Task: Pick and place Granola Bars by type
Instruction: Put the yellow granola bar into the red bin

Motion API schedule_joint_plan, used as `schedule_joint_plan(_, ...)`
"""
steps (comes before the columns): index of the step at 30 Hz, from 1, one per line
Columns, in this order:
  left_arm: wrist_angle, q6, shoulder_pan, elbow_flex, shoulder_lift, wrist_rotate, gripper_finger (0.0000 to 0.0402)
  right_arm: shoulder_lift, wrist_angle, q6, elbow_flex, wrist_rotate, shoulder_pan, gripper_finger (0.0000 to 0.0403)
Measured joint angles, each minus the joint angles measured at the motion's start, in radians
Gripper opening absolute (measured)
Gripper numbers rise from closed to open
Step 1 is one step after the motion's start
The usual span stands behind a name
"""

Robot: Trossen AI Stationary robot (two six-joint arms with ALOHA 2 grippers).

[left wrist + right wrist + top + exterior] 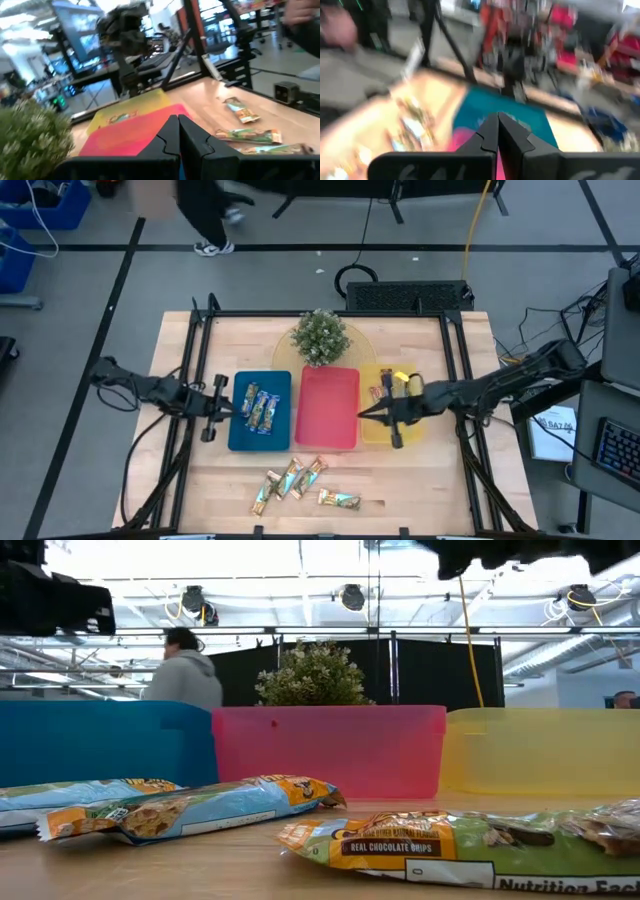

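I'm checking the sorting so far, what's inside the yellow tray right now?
The yellow tray holds a bar near its far edge. The right gripper, shut, and its arm hang over the tray's middle, so anything beneath them is hidden.

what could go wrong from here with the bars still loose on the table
Three of the loose granola bars lie close side by side, so a pick might drag a neighbour along. Both the left gripper and right gripper are shut, so they must open first. The red tray holds no bars; mis-sorting is possible.
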Motion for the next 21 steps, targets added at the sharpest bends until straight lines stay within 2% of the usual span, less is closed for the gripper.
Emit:
schedule_joint_plan(3, -0.005, -0.043, 0.044, 0.0, 0.011, 0.019, 0.0003, 0.088, -0.246, -0.01, 0.143, 0.164, 0.048, 0.0)
schedule_joint_plan(5, -0.006, -0.084, 0.063, 0.0, 0.016, 0.018, 0.0008, 0.152, -0.41, 0.01, 0.253, 0.236, 0.079, 0.0)
schedule_joint_plan(9, 0.001, -0.157, 0.086, 0.0, 0.038, -0.054, 0.0017, 0.281, -0.688, 0.143, 0.488, 0.254, 0.148, 0.0)
schedule_joint_plan(14, 0.014, -0.209, 0.103, 0.0, 0.082, -0.166, 0.001, 0.482, -1.085, 0.346, 0.812, 0.349, 0.24, 0.0)
schedule_joint_plan(17, 0.017, -0.21, 0.109, 0.0, 0.102, -0.172, 0.0004, 0.608, -1.228, 0.407, 0.995, 0.334, 0.287, 0.0)
schedule_joint_plan(21, 0.027, -0.232, 0.115, 0.0, 0.134, -0.243, 0.0013, 0.746, -1.387, 0.501, 1.205, 0.178, 0.331, 0.0)
